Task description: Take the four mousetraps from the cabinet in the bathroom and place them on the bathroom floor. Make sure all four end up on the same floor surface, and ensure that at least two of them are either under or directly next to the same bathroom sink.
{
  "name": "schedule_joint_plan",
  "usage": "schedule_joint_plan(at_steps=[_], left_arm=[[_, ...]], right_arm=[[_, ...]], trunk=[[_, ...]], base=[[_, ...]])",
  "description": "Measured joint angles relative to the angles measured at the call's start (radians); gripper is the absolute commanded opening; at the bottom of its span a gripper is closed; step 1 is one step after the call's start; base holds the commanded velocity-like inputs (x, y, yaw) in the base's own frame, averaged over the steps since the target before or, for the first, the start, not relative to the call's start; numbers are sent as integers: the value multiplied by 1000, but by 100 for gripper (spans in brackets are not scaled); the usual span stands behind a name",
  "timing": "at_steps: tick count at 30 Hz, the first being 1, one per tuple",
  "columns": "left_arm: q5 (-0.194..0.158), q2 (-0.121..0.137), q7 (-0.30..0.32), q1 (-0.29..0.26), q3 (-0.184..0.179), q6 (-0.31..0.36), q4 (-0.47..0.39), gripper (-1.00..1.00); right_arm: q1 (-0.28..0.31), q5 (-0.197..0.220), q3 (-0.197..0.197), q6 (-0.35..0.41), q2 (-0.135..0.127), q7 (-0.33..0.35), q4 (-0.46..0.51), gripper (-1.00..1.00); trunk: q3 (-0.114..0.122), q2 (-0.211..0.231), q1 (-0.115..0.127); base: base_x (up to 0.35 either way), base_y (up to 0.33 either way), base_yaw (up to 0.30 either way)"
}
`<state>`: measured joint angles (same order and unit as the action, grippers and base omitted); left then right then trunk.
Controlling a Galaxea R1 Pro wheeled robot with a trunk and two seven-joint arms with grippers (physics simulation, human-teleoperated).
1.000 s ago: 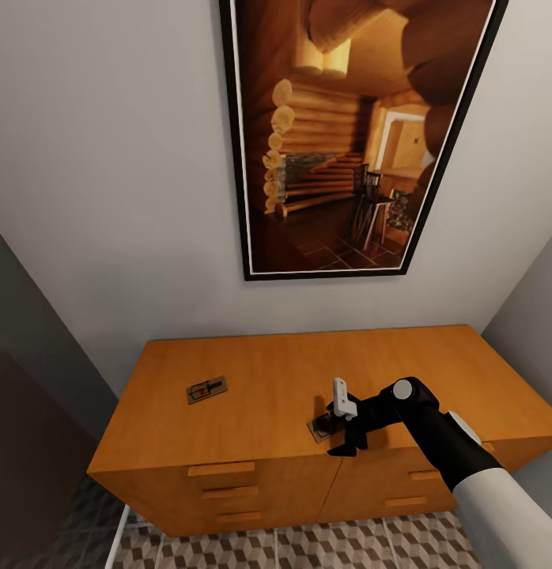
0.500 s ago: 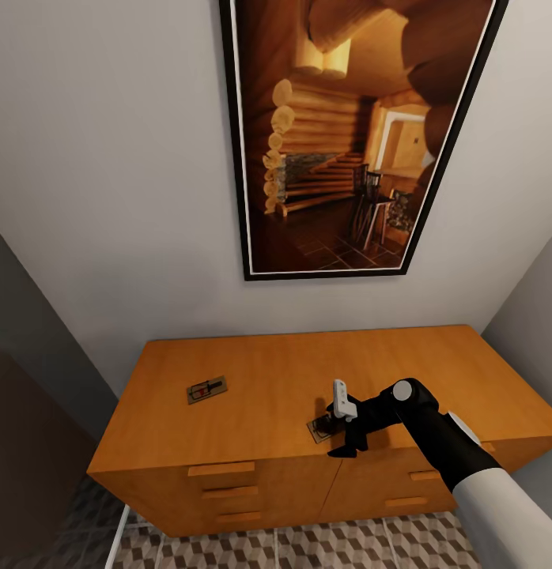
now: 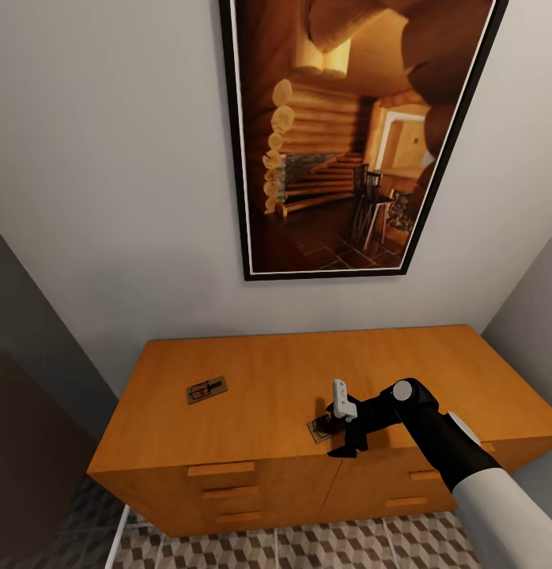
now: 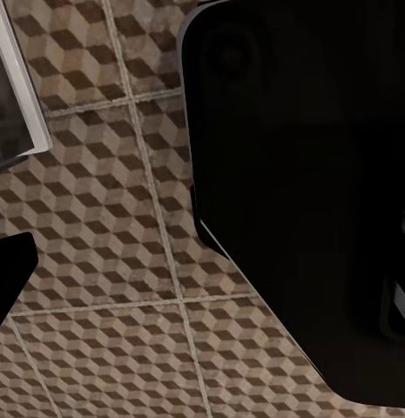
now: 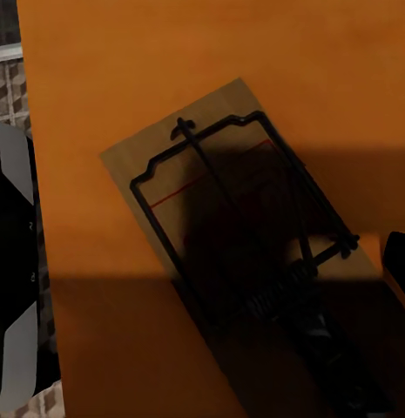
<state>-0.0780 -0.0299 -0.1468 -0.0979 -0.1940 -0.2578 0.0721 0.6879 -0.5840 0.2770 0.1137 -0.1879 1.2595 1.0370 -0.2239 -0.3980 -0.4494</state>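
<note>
Head view: the right gripper [image 3: 337,433] hangs over a trap [image 3: 320,427] that lies flat on the cabinet [image 3: 292,371] top, close to its front edge. A second trap [image 3: 206,390] lies well apart toward the cabinet's left end. Above hangs a framed picture [image 3: 347,134]; patterned floor [image 3: 308,545] shows below the drawers.

Right wrist view: the near trap [image 5: 237,235] fills the frame, a thin wooden board carrying a dark wire bow and spring, with one corner toward the cabinet's edge. A dark fingertip [image 5: 395,261] shows at one side, off the board and beside it. The jaws appear to stand apart over the trap, nothing held. The left wrist view shows floor [image 4: 97,244] tiles and dark housing; whether the left jaws stand apart or together cannot be told.

Handling, as a judgement: the trap is light, stiff and thin, so it offers little height to pinch. The long board edges are the safest hold; the wire bow is springy and may slip or shift. Because the board lies flat, the fingertips must reach right down to the top.

Room: the nearby front edge leaves open space for withdrawing toward the robot. The top around the trap is bare, and the wall stands well behind.
</note>
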Motion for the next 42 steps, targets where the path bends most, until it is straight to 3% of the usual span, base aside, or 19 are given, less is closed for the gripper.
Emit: schedule_joint_plan(at_steps=[8,9,42], left_arm=[[0,0,0,0,0,0,0,100],[0,0,0,0,0,0,0,100],[0,0,0,0,0,0,0,100]], right_arm=[[0,0,0,0,0,0,0,100],[0,0,0,0,0,0,0,-100],[0,-3,-4,-4,3,3,1,-100]], trunk=[[0,0,0],[0,0,0],[0,0,0]], base=[[0,0,0],[0,0,0],[0,0,0]])
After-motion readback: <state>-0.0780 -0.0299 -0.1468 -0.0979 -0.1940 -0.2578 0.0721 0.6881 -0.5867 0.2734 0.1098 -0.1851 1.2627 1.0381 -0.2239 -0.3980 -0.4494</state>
